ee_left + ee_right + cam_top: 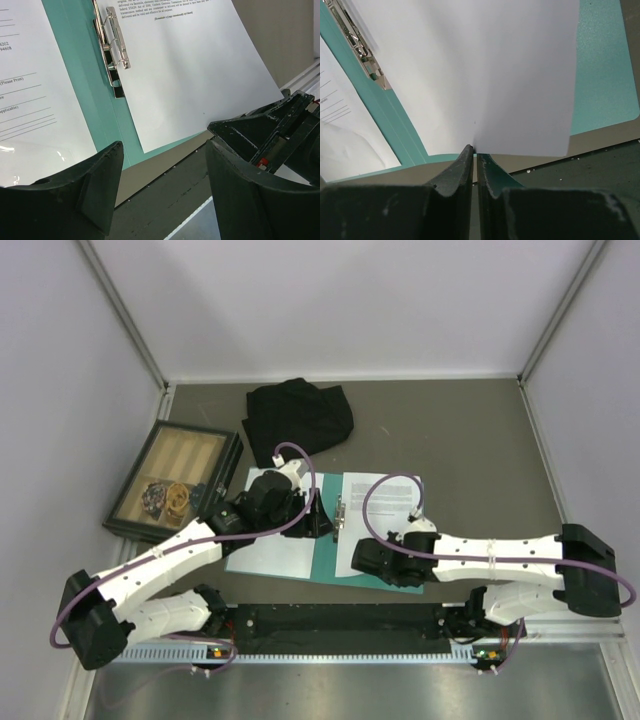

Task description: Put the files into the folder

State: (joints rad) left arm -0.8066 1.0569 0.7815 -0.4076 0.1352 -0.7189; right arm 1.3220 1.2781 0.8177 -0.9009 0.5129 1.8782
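The teal folder (327, 558) lies open and flat in front of the arms, its metal clip (340, 515) at the spine. One white sheet (272, 552) lies on its left half and a second sheet (392, 502) on its right half. My right gripper (385, 560) is shut on the near edge of the right sheet (475, 75), with its fingertips (476, 150) pinching the paper over the folder's (605, 75) near edge. My left gripper (318, 525) hovers open and empty above the spine area. In the left wrist view (162, 195) its jaws stand wide apart over the folder's (85, 90) near edge.
A black cloth (300, 415) lies at the back. A dark-framed wooden tray (175, 480) with small items sits at the left. A black rail (340, 620) runs along the near table edge. The right gripper body (280, 130) shows close beside the left one.
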